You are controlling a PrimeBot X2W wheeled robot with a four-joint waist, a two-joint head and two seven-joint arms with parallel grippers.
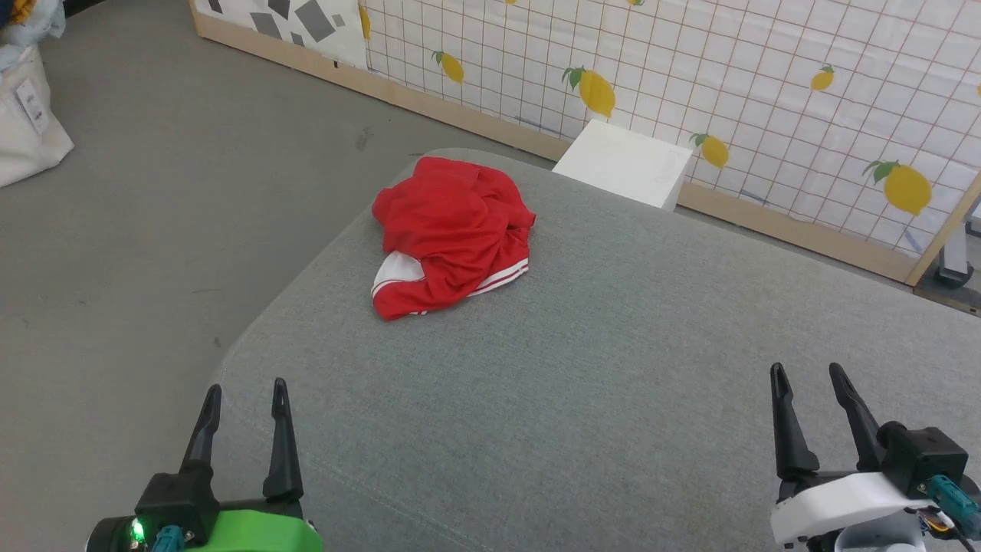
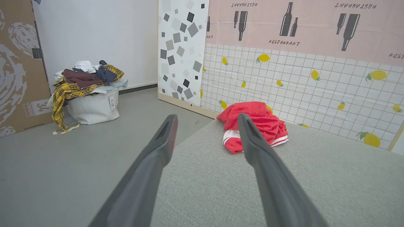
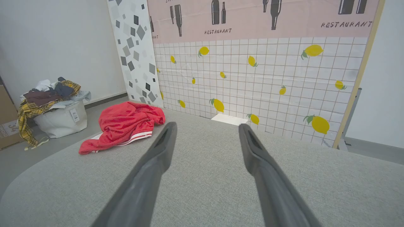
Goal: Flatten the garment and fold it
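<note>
Crumpled red garment lies toward far side of grey padded table. Left gripper, right gripper hover at near edge, jaws spread, empty. Flattening not yet begun; next move likely long reach to garment edge.

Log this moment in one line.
folding: not begun | shirt: crumpled on grey surface, untouched | left gripper: open | right gripper: open

text: "RESTAURANT", repeated | on: pink wall panel | number: "34" | on: cardboard box
</note>
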